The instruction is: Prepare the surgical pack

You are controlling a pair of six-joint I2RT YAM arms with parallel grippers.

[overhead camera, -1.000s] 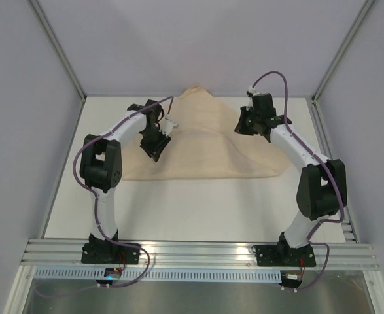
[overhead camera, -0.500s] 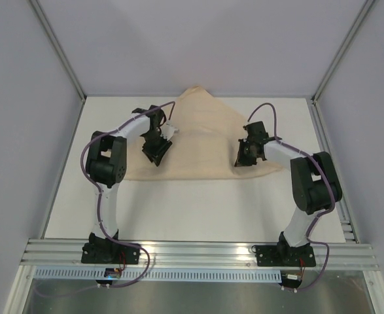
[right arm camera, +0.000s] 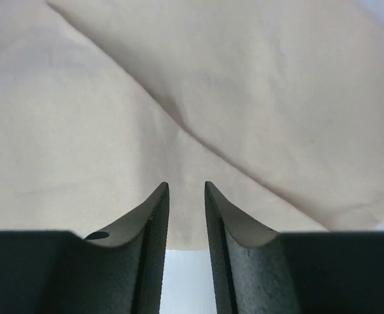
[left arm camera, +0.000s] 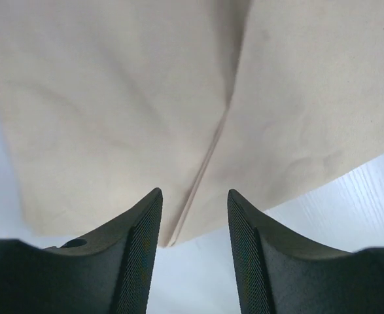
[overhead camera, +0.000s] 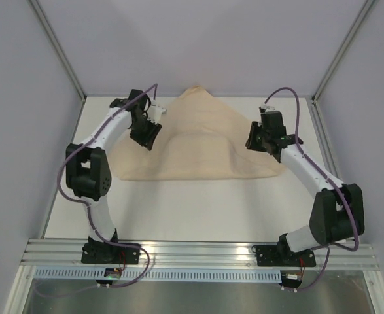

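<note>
The tan wrap sheet lies folded into a rough triangle at the back of the white table, with its point toward the far wall. A low bulge shows in its middle. The steel tray, clamps, tweezers, gauze pads and packets are out of view. My left gripper is open and empty above the sheet's left edge. In the left wrist view it hovers over a fold line and a corner of the sheet. My right gripper is narrowly open and empty above the sheet's right part; it also shows in the right wrist view.
Bare white table lies between the sheet and the arm bases. An aluminium rail runs along the near edge. Grey walls with metal posts close in the left, right and back.
Both arms have lifted off the sheet. The left gripper moved back and to the left. The right gripper moved to the right, its arm stretching out.
</note>
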